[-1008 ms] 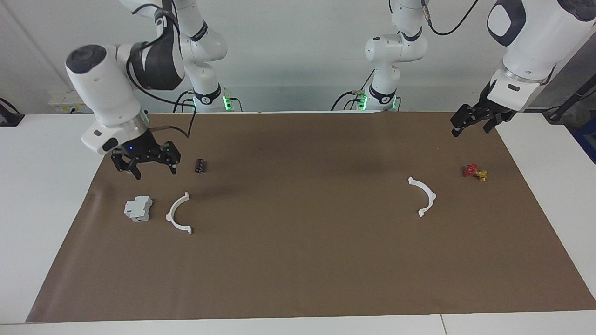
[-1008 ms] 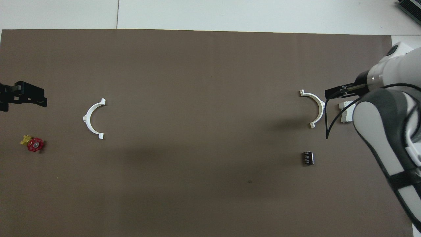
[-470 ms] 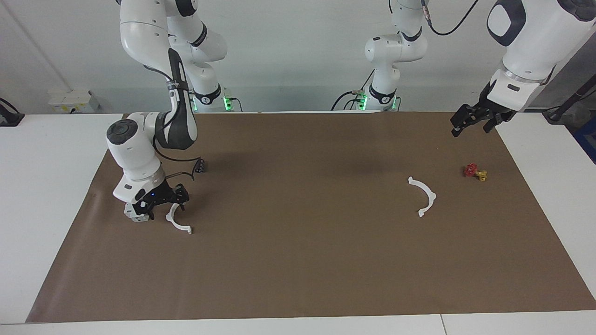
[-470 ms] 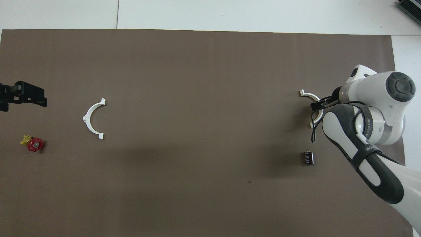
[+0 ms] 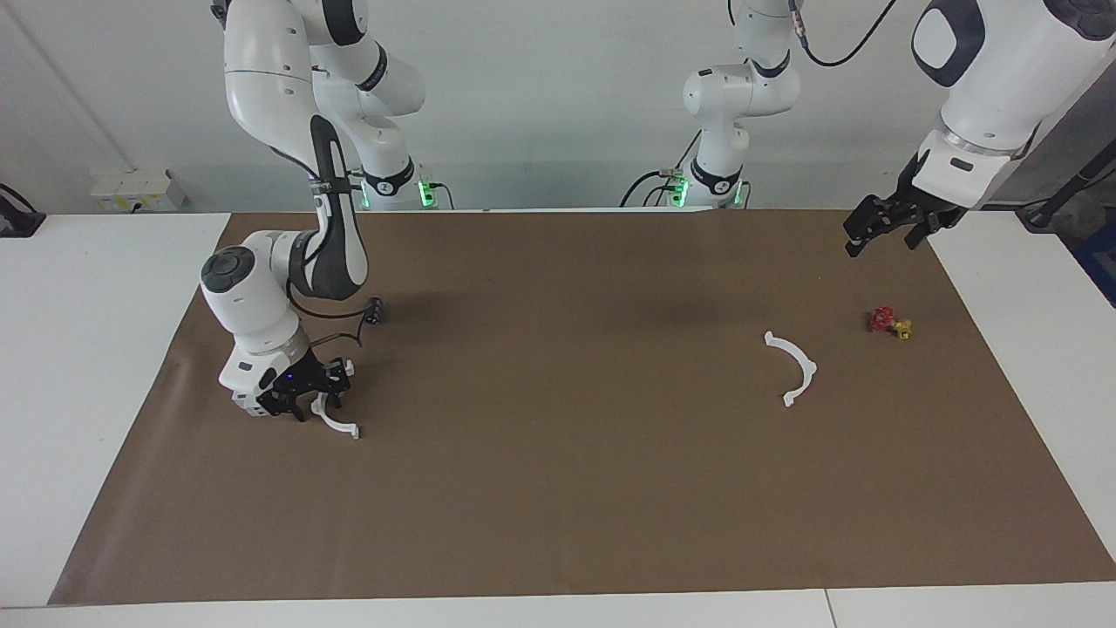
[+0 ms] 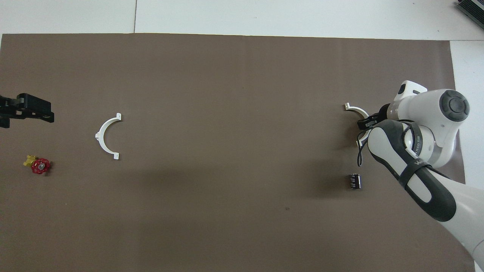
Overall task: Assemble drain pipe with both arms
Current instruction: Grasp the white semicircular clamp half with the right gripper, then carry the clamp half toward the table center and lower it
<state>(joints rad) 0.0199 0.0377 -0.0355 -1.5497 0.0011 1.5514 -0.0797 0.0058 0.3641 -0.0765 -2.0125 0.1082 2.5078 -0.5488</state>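
Observation:
The drain pipe lies as two separate white half-rings on the brown mat. One half-ring [image 5: 338,426] [image 6: 354,109] lies toward the right arm's end. My right gripper [image 5: 311,399] [image 6: 365,123] is down at the mat, open, with its fingers on either side of this half-ring's middle. The other half-ring [image 5: 795,366] [image 6: 103,134] lies free toward the left arm's end. My left gripper [image 5: 882,230] [image 6: 28,109] is open and empty. It waits raised over the mat's edge, near the valve.
A grey-white block [image 5: 244,401] sits right beside the right gripper, mostly hidden by it. A small black cylinder [image 5: 375,310] [image 6: 354,181] lies nearer to the robots than that half-ring. A red-and-gold valve [image 5: 889,323] [image 6: 39,165] lies near the left gripper.
My right arm has swung down from above the block and lowered its open gripper onto the half-ring beside it. The left arm and both half-rings have not moved.

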